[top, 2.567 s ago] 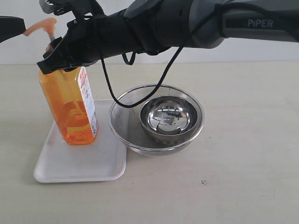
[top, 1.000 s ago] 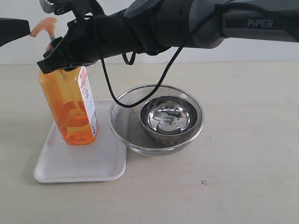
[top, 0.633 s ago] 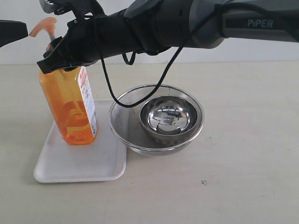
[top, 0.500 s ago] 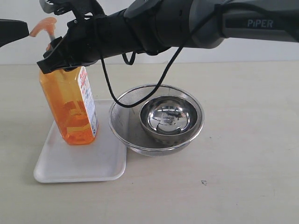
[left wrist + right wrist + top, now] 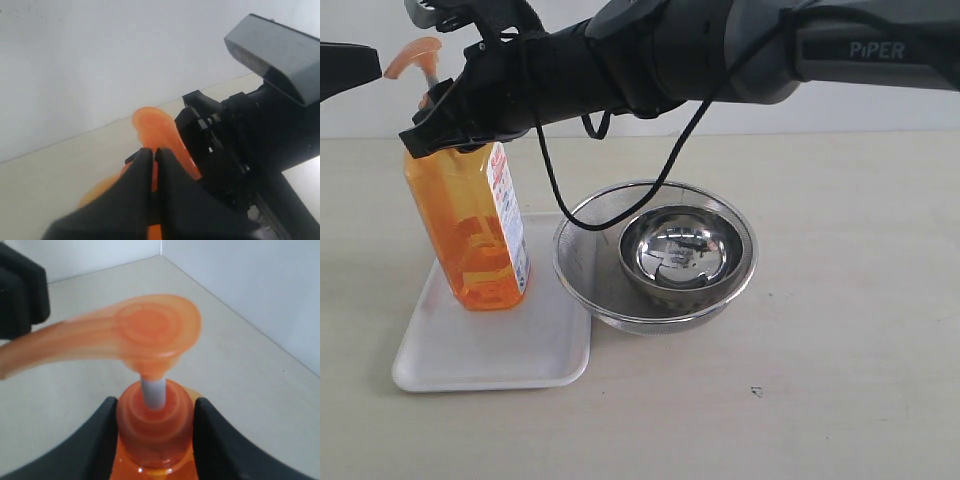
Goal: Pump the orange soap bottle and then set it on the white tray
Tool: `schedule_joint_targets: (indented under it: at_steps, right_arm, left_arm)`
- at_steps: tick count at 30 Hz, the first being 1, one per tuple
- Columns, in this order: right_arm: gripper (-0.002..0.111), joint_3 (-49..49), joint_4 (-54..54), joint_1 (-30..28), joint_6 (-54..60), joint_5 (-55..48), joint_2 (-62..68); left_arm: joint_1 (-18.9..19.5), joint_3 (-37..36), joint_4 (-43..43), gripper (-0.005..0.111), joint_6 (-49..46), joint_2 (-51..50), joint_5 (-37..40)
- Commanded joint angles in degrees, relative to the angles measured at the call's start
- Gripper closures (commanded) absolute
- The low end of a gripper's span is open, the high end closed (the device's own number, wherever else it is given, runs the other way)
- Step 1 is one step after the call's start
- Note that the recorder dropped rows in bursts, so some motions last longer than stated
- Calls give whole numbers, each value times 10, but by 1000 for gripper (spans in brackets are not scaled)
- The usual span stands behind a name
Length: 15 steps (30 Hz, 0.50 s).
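The orange soap bottle (image 5: 470,235) stands on the white tray (image 5: 535,350), upright or nearly so, with its base in the tray's 10 o'clock area and its white-and-red label facing 3 o'clock in the exterior view. The tray lies on the table (image 5: 840,330) at 8 o'clock of the scene. The right gripper (image 5: 442,128) reaches in from 2 o'clock and grips the bottle at the neck collar. In the right wrist view, its 2 black fingers (image 5: 106,437) press against opposite sides of the orange collar, set at a medium width and holding the bottle. The white stem (image 5: 152,392) rises out of the collar to the pump head (image 5: 150,327), which is in the raised position. The left gripper (image 5: 348,65) enters from 9 o'clock at pump-head height, with its tip just beside the pump nozzle. Contact between the 2 cannot be told. In the left wrist view, the fingers (image 5: 132,192) of the left gripper are pressed together with only a thin seam between them and nothing held. A wire mesh strainer (image 5: 582,262) sits just beside the tray at 3 o'clock of it, with 1 steel bowl (image 5: 678,252) inside.
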<state>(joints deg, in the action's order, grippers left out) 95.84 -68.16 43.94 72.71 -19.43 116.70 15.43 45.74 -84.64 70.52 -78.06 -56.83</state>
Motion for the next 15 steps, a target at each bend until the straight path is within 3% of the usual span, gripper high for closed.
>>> schedule_joint_targets:
  at_steps: [1, 7, 15]
  right_arm:
    - [108, 3, -5, 0, -6, -2, -1]
    - [108, 3, -5, 0, -6, -2, -1]
    - [108, 3, -5, 0, -6, -3, -1]
  left_arm:
    - [-12, 2, 4, 102, 4, 6, -1]
    - [-40, 2, 0, 102, -8, 6, 37]
    - [-40, 2, 2, 102, -8, 6, 47]
